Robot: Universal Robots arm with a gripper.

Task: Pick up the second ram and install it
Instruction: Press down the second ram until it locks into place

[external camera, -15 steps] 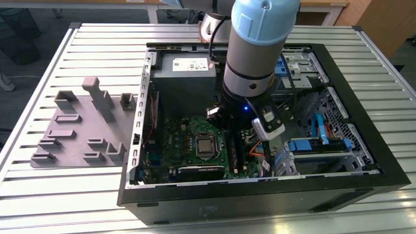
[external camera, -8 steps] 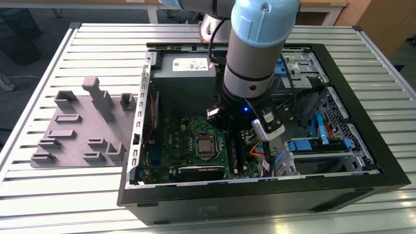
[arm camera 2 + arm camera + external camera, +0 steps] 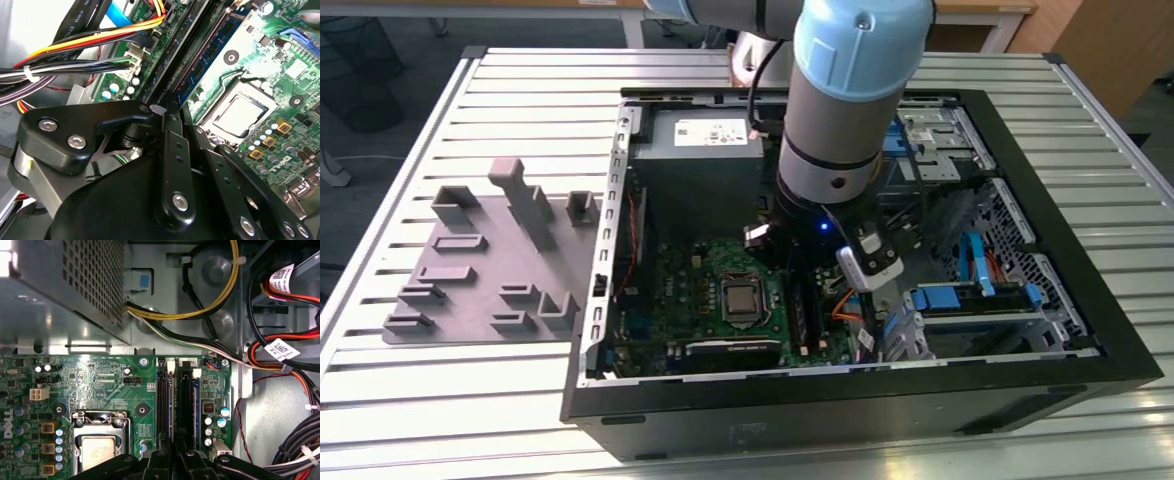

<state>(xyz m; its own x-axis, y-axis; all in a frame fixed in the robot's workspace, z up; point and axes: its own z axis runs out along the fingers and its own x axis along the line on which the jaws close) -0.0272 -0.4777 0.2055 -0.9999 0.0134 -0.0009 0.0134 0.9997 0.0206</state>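
— Arm pose?
— Arm reaching steeply down from the far side of the counter into the open computer case, wrist low over the motherboard.

— And the gripper?
— Gripper tipped down at the memory slots, just beside the processor socket. Jaws drawn narrow together in the second wrist view; cannot tell whether clamped on anything or merely resting there.

— Whereabouts of the second ram?
— Second ram standing on edge along a slot on the motherboard, dark blue-green, one end right at the gripper's tip. Seen in the first wrist view too, in the slot nearer the socket.

— Anything else close by?
— Bundled cables beside the slots. Grey tray on the counter, outside the case, at the exterior view's left.
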